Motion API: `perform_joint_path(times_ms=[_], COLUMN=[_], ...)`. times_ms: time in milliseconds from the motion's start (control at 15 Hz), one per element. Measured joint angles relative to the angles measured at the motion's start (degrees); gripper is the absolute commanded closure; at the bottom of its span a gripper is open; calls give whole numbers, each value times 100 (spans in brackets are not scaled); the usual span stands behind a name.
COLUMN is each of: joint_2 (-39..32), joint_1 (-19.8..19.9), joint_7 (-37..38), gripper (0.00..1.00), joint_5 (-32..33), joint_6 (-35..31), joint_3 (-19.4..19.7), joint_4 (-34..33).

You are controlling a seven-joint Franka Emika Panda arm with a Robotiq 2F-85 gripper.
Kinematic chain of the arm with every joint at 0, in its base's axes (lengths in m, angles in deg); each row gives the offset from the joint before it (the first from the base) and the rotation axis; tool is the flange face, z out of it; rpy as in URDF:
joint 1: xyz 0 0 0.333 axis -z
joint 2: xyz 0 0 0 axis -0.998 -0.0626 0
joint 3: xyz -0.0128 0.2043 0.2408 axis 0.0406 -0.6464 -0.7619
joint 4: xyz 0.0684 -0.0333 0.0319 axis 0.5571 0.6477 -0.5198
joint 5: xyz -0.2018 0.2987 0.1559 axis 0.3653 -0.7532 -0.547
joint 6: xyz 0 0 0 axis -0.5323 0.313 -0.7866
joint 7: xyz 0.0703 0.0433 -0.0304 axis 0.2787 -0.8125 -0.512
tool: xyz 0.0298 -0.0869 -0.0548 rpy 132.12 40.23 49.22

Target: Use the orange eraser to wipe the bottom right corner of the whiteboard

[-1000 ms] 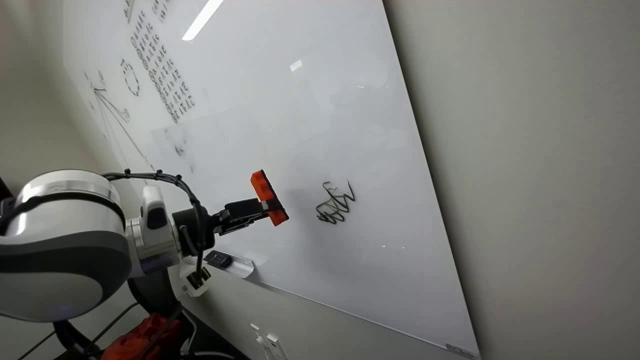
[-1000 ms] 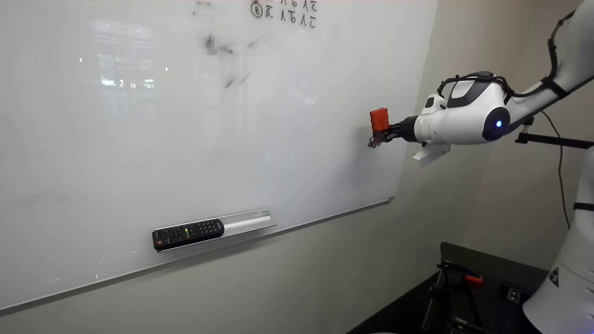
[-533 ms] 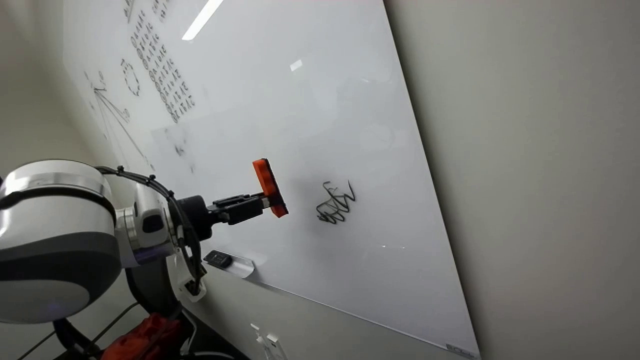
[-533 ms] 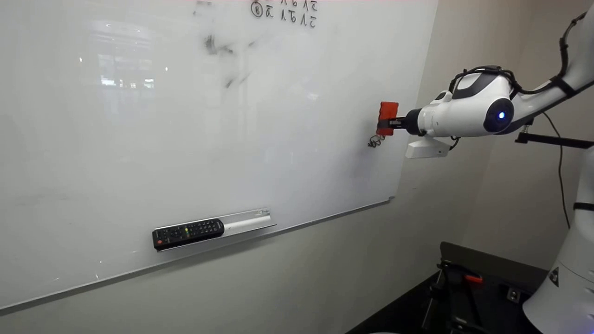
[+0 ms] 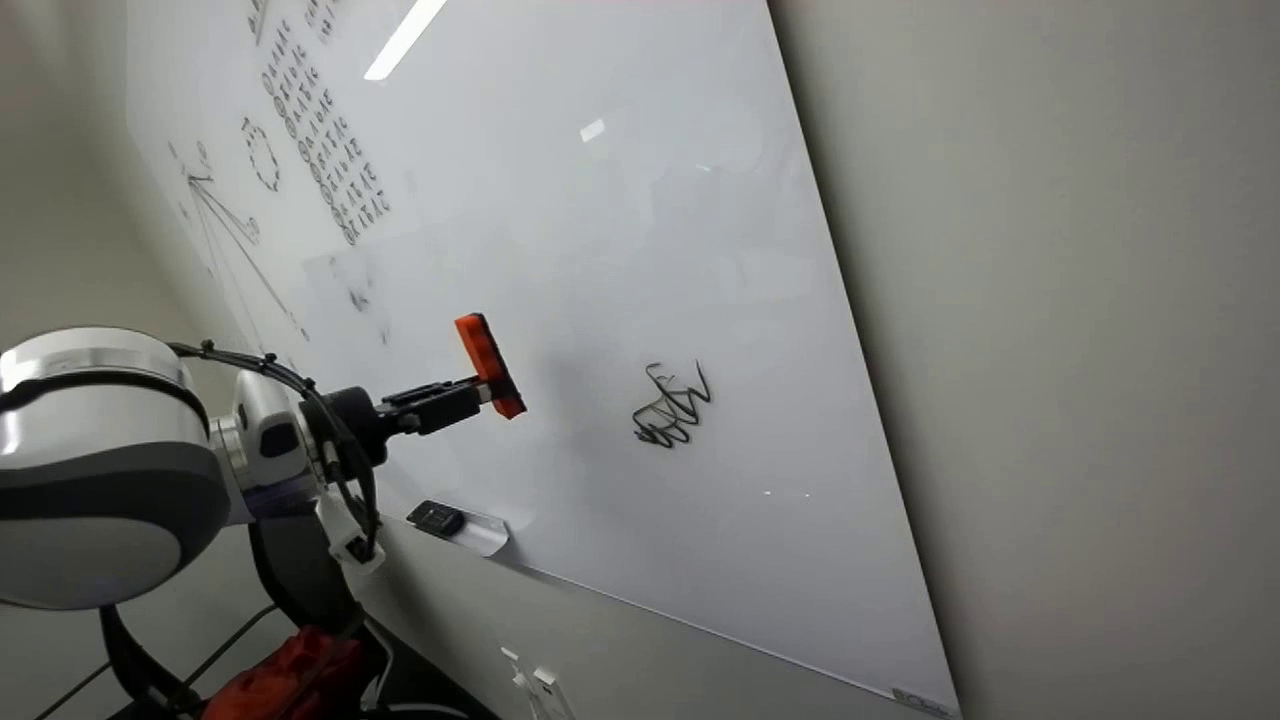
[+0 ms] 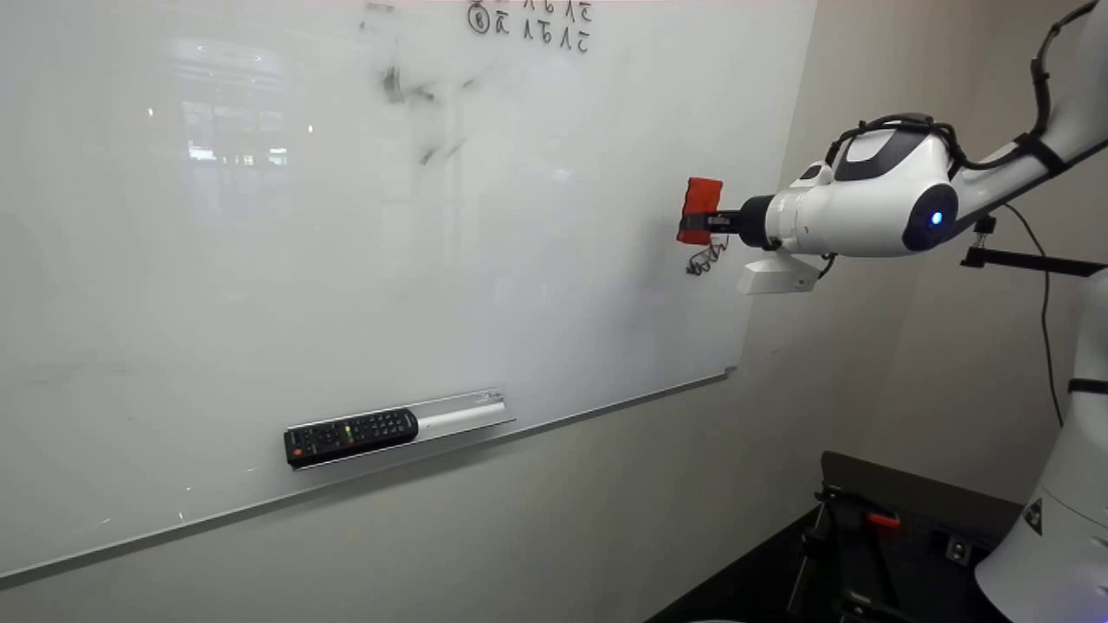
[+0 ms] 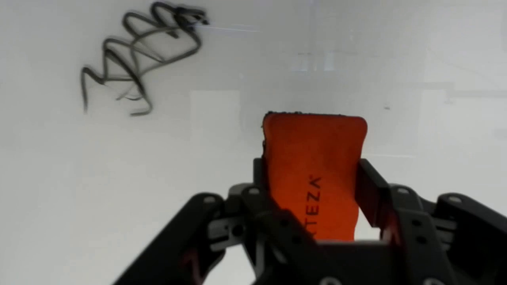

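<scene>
The orange eraser is held upright in front of the whiteboard; it shows in both exterior views [image 5: 482,350] [image 6: 703,195] and in the wrist view [image 7: 317,146]. My gripper [image 5: 487,393] [image 6: 697,222] [image 7: 311,174] is shut on the eraser's two long sides. The eraser's dark felt faces the whiteboard [image 5: 640,560] [image 6: 346,260] [image 7: 79,198] and appears apart from it. A black scribble [image 5: 670,412] [image 6: 703,261] [image 7: 136,77] is on the lower right part of the board. The eraser is left of it in an exterior view, and the scribble is at upper left in the wrist view.
A small tray [image 5: 485,537] [image 6: 463,420] with a black remote [image 5: 437,517] [image 6: 351,435] sits at the board's lower edge. Other writing [image 5: 320,140] [image 6: 532,33] is higher on the board. A red object [image 5: 290,675] lies below the arm.
My gripper, still holding the eraser, has turned and risen a little. In an exterior view it has moved left, away from the scribble. The scribble looks the same.
</scene>
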Motion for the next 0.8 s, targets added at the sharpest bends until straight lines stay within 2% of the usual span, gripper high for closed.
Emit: perform_joint_path(times_ms=[200,333,600,667,800], joint_2=[-42,-183,-634,-712,-775], joint_1=[-457,-741,-952,-951,-916], joint_7=[-54,-280,-1668,-2090,-2828], gripper=[70,70,70,45,45], joint_5=[-319,-781,-2249,-2550,-2959], joint_6=[-16,-27,-343,-585,-1019], joint_3=[-484,-763,-1145,-1152,-1100], joint_4=[-7,-28,-197,-266,-371])
